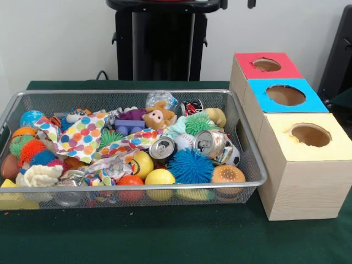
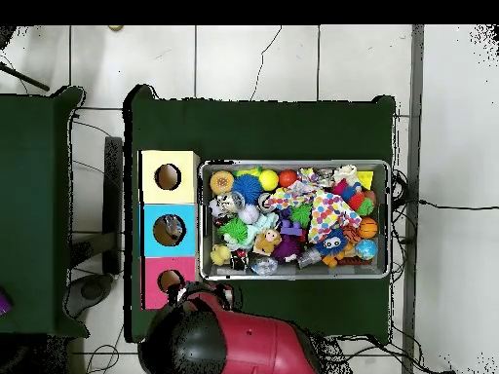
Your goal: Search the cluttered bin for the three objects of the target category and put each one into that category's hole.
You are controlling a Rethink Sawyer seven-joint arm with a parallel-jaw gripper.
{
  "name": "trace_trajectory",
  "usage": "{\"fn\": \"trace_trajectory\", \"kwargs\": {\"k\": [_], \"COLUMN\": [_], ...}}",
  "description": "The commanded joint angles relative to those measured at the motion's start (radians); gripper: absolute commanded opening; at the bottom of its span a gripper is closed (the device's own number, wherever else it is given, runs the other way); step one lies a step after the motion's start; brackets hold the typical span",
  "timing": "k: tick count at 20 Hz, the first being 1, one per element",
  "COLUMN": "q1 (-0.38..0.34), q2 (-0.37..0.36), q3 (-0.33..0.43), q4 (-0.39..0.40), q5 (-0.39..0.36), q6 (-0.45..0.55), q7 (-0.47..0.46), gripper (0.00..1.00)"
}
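Green cloth is covering the worktop [image 1: 165, 236], where the toy-filled wire bin [image 1: 250, 165] is sitting beside three boxes with holes [image 1: 300, 159] at one edge, while the end effector is showing by the boxes, fully open above the surface.

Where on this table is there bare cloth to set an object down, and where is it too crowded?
Free: the green cloth strip in front of the mesh bin and boxes, and the strip behind the bin. Crowded: the bin is packed with toys and cans; the yellow box, blue box and red box stand tight beside it.
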Motion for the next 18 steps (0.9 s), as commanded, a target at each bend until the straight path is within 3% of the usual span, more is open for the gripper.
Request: {"fn": "trace_trajectory", "kwargs": {"k": [1, 6, 12, 18], "q1": [-0.053, -0.070, -0.090, -0.174], "q2": [0.075, 0.116, 0.128, 0.242], "q3": [0.107, 0.139, 0.168, 0.248], "q4": [0.010, 0.001, 0.051, 0.067], "q5": [-0.010, -0.017, -0.004, 0.007], "q6": [-0.002, -0.021, -0.098, -0.209], "q7": [-0.031, -0.027, -0.001, 0.003], "gripper": [1.00, 1.00, 1.00, 1.00]}}
